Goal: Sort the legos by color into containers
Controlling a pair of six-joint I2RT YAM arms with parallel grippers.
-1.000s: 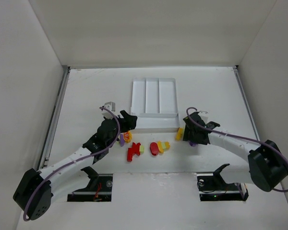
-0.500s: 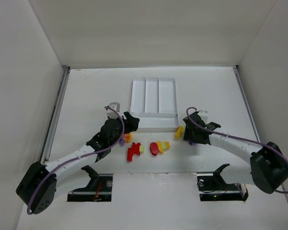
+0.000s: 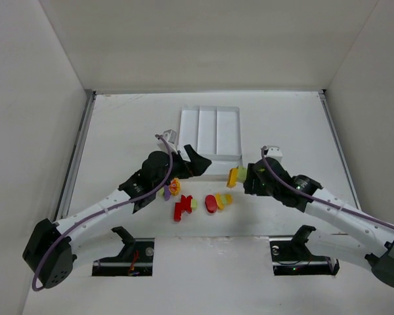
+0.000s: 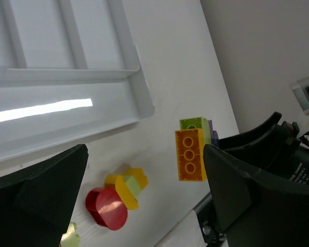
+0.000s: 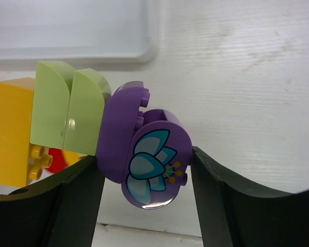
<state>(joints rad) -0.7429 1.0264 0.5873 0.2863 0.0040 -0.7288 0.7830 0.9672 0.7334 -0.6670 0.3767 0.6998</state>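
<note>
The right claw [image 5: 144, 160] pinches a stuck-together purple, green and orange clump of legos [image 5: 85, 119] just off the tray's [image 3: 201, 131] 5 o'clock corner, the left claw [image 4: 144, 157] spread empty at its 6 o'clock edge, so the next move likely means pulling the clump apart between both.

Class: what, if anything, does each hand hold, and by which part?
The right hand clamps a joined stack by its purple end brick; the green bricks and yellow-orange brick stick out free. The left hand is open, holding nothing.
</note>
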